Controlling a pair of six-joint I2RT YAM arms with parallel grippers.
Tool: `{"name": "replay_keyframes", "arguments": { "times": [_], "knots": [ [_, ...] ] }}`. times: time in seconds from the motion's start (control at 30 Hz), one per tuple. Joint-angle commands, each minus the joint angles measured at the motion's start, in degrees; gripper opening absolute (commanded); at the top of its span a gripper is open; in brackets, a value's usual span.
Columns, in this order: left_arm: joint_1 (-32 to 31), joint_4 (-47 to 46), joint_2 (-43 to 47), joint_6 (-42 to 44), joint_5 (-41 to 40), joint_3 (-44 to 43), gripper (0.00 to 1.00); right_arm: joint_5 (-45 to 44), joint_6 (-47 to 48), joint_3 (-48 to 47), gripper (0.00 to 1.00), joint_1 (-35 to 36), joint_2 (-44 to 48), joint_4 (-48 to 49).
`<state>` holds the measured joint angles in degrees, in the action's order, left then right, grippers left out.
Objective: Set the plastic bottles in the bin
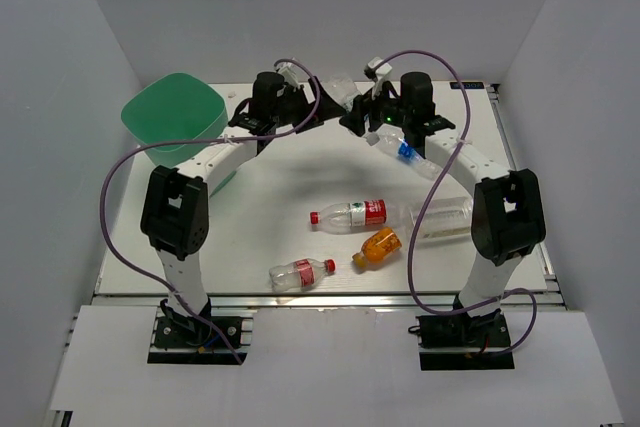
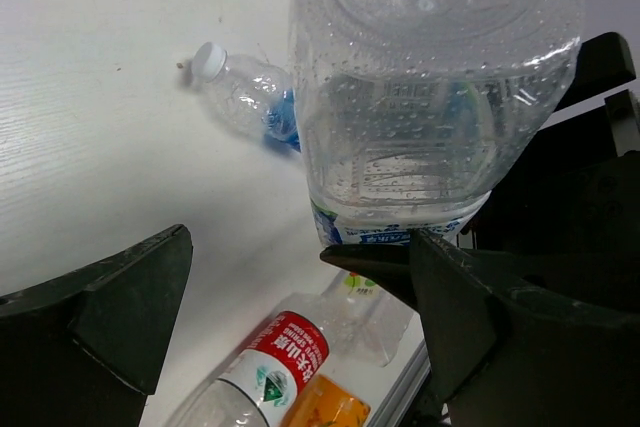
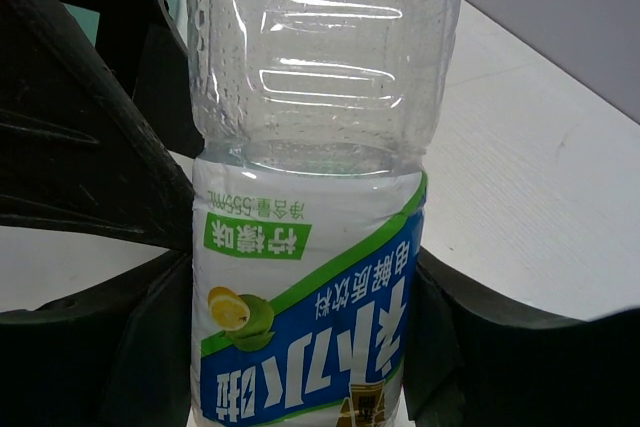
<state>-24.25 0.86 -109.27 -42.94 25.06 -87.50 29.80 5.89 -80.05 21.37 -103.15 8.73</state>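
Mint-green plastic tub with a rounded-square rim, the bin point(image 1: 175, 112), stands at the far left corner of the white table point(image 1: 250, 232), beside the left arm. Clear plastic bottle with a green, white and blue label point(image 3: 310, 247) is up off the table at the far centre, between the two wrists. The right gripper point(image 3: 305, 317) grasps it: both fingers press against the labelled part. The bottle's long axis runs from one gripper to the other, with its bare, dimpled base end pointing away from the right wrist and lying beyond the tip of one left finger. The left gripper point(image 2: 300, 239) is spread wide and grips nothing; the base sits close to one of its fingers and well apart from the other.

The bin lies to the left of the held bottle, on the far side of the left gripper from it, so the left arm is judged the nearer carrier and the step in hand reads as a pass from right to left.

Lying flat on the table:
- a long red-labelled bottle point(image 1: 352, 214) at centre
- a blue-labelled bottle point(image 1: 403, 150) under the right arm
- a small red-labelled bottle point(image 1: 300, 273) near the front edge
- a small orange-filled bottle point(image 1: 378, 247) just beside the long one
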Motion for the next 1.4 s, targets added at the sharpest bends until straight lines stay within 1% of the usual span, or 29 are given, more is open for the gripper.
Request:
{"name": "replay_keyframes", "arguments": {
  "times": [0.0, 0.03, 0.13, 0.17, 0.23, 0.27, 0.37, 0.4, 0.53, 0.67, 0.77, 0.9, 1.0, 1.03, 1.07, 1.1, 1.13, 1.17, 1.23, 1.3, 1.37],
  "knots": [
    [-1.2, -6.6, 4.6, -2.4, -7.4, -0.6, 0.98, 12.2, -4.6, 0.4, 0.45, 3.9, 2.1, 4.8],
    [-1.2, -7.4, 4.1, -2.4, -7.7, -0.6, 0.98, 12.4, -4.7, 0.5, 0.45, 4.2, 2.4, 3.7],
    [-1.2, -11.4, 4.0, -3.6, -4.6, 0.1, 0.98, 9.1, -5.4, -0.6, 0.47, 5.4, 2.0, 1.2],
    [-1.4, -12.7, 4.2, -3.6, -4.6, 0.4, 0.98, 9.2, -7.4, -1.1, 0.46, 5.4, 1.4, 0.9],
    [-1.5, -13.0, 5.1, -2.9, -5.9, 1.4, 0.98, 9.8, -8.7, -1.9, 0.46, 5.4, 0.9, 0.4],
    [-1.5, -12.9, 5.8, -2.7, -6.3, 1.5, 0.98, 9.6, -10.9, -2.7, 0.46, 5.4, 0.3, 0.5],
    [-1.6, -12.5, 8.4, -0.7, -8.1, 2.7, 0.98, 6.9, -13.1, -4.8, 0.46, 5.4, -0.9, -1.9],
    [-1.5, -12.4, 9.2, 0.4, -10.3, 3.4, 0.98, 6.8, -13.1, -5.7, 0.45, 5.3, -1.0, -3.0],
    [-1.6, -11.2, 11.9, 2.8, -15.3, 4.4, 0.98, 10.7, -13.2, -5.9, 0.44, 5.4, 0.0, -3.5],
    [-1.5, -11.0, 12.2, 3.9, -14.3, 3.6, 0.98, 10.3, -13.8, -5.5, 0.44, 5.4, 1.8, -4.2],
    [-1.6, -10.8, 12.7, 4.1, -13.6, 3.4, 0.98, 8.2, -13.4, -6.0, 0.44, 5.4, 2.4, -6.1],
    [-1.6, -7.6, 10.4, 4.2, -13.7, 0.9, 0.98, 14.8, -10.9, -3.4, 0.44, 6.0, 4.8, -2.2],
    [-1.6, -7.7, 8.0, 3.2, -12.8, -0.6, 0.98, 15.5, -5.2, -3.6, 0.48, 7.7, 5.7, -5.5],
    [-1.6, -8.2, 7.7, 3.1, -11.8, -0.6, 0.95, 13.6, -3.6, -3.6, 0.52, 8.1, 6.0, -6.0],
    [-1.6, -8.9, 7.4, 3.1, -9.9, -0.5, 0.86, 12.1, -3.4, -3.4, 0.62, 8.3, 6.1, -6.3],
    [-1.6, -9.3, 7.6, 2.9, -9.4, -0.6, 0.67, 11.1, -3.6, -3.3, 0.69, 8.3, 6.1, -6.4],
    [-1.5, -9.1, 7.8, 2.9, -9.4, -0.7, 0.55, 8.1, -3.7, -3.3, 0.82, 8.3, 6.2, -6.3],
    [-1.6, -8.8, 8.9, 3.3, -9.7, -0.7, 0.43, 6.3, -4.5, -3.1, 0.89, 8.3, 6.4, -6.2],
    [-1.6, -7.5, 10.3, 4.3, -11.3, -0.7, 0.24, 2.4, -5.1, -2.8, 0.89, 8.3, 7.0, -5.5],
    [-1.5, -6.8, 13.1, 5.7, -13.7, 0.2, 0.19, 0.9, -5.5, -2.0, 0.89, 8.3, 7.6, -3.8],
    [-1.5, -5.3, 14.9, 7.4, -17.1, -0.2, 0.18, 0.5, -6.9, -1.1, 0.89, 8.0, 9.0, -3.2]
  ]
}}
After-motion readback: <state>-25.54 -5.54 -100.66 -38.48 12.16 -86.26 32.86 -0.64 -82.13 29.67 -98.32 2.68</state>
